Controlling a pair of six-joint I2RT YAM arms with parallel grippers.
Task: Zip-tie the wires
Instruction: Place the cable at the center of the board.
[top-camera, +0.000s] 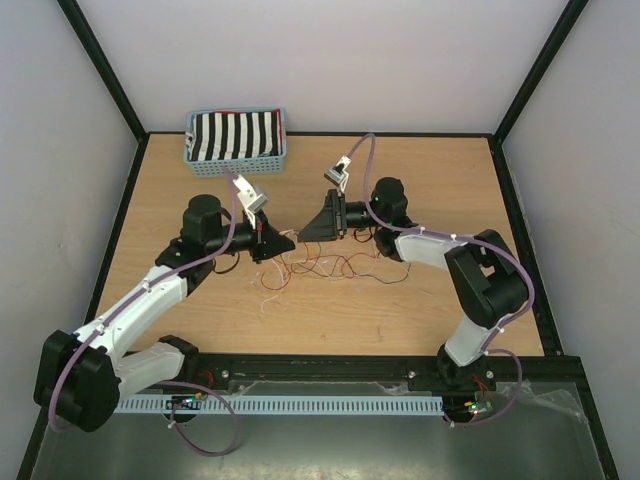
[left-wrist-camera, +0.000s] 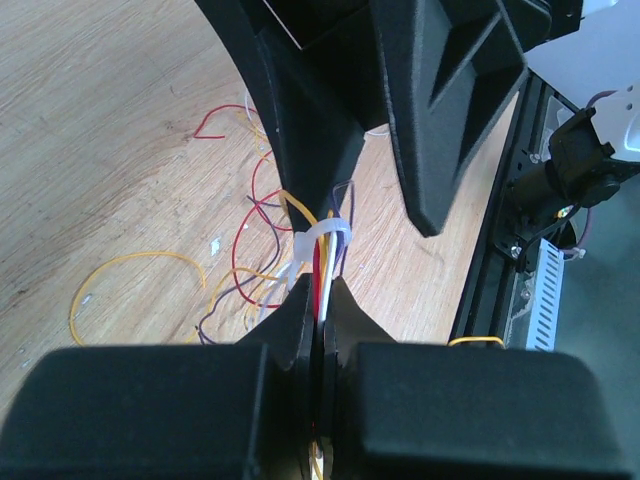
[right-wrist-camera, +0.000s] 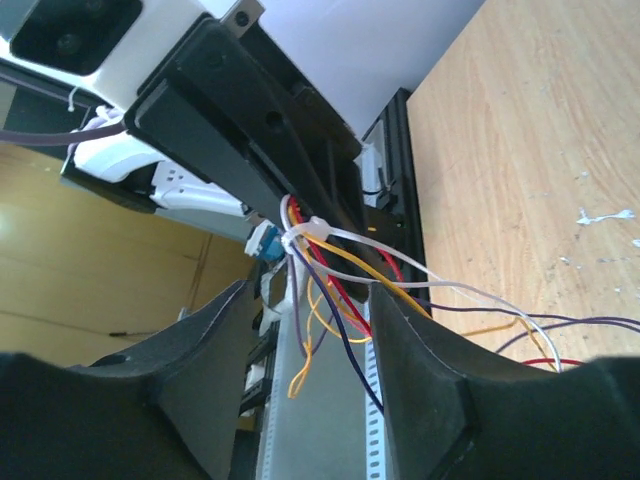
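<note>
Top cam hangs high over the table (top-camera: 420, 310) from 6 o'clock, looking down toward 12. Wrist cams sit super close (facing each other, 3 versus 9), both on the wires (left-wrist-camera: 319, 268).

The wires (left-wrist-camera: 319, 268) vanish between the left tool's (left-wrist-camera: 322, 305) pressed fingers, ends hidden

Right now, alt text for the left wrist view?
Left gripper pinches shut on the wires, a white zip tie looped around them just above its fingertips. The right gripper hangs open beyond; loose strands trail over the wooden table.
</note>
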